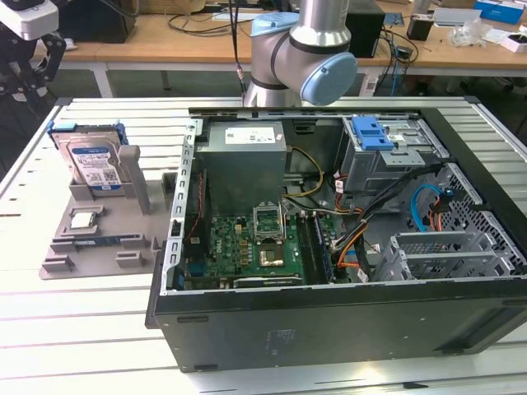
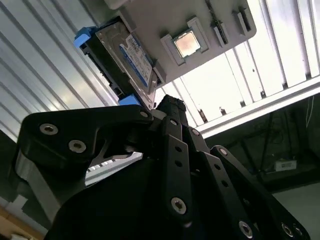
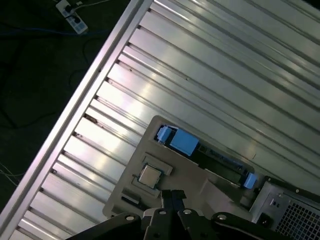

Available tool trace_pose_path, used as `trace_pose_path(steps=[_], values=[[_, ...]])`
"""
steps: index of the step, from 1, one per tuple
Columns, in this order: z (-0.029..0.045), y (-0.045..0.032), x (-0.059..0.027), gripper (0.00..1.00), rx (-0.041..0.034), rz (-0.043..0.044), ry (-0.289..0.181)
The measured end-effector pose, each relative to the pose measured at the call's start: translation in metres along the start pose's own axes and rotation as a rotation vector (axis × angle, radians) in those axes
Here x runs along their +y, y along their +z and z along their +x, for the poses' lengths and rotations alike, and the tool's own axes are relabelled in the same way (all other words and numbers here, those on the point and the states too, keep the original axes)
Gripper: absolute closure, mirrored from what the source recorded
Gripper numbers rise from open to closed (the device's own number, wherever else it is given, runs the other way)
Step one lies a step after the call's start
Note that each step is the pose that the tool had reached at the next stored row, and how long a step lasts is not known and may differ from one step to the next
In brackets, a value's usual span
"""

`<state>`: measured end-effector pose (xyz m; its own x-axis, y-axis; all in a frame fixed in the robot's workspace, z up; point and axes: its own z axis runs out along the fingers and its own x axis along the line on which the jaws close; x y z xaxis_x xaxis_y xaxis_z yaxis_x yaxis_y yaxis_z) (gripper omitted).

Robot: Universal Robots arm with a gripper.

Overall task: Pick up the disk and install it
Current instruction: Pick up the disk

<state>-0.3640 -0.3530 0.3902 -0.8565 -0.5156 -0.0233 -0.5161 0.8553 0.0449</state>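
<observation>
- exterior view: the disk (image 1: 93, 162) stands in a slot of the grey holder (image 1: 107, 239) on the slatted worktop (image 1: 82, 329), at about 9 o'clock from the open computer case (image 1: 329, 317) and clear of it.
- the disk leans back a little, its long axis rising from the holder and its label facing 6 o'clock. the blue carrier frames both long sides.
- in both wrist views my pincer (image 3: 172, 194) hangs over the holder, not touching the disk. its tips look pressed together with nothing between them.
- in the first wrist view i see the disk (image 3: 215, 160) edge-on as a dark strip between two blue ends. it lies ahead of my tips, with the small square chip (image 3: 149, 176) nearer to me.
- in the second wrist view the disk (image 2: 131, 57) sits just beyond my pincer (image 2: 169, 102), its labelled face turned partly toward me.
- the grey drive cage (image 1: 395, 156) sits at about 1 o'clock inside the case, well apart from the disk.
- my judgement: the pick is not yet made, and my tips would have to spread across the disk's thin dimension.
</observation>
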Motion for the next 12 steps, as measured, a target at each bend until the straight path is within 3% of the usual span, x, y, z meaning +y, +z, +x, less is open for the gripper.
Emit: trace_pose_path(steps=[12], values=[[0.0000,0.0000,0.0000,0.89,0.0062,-0.0032,-0.139]])
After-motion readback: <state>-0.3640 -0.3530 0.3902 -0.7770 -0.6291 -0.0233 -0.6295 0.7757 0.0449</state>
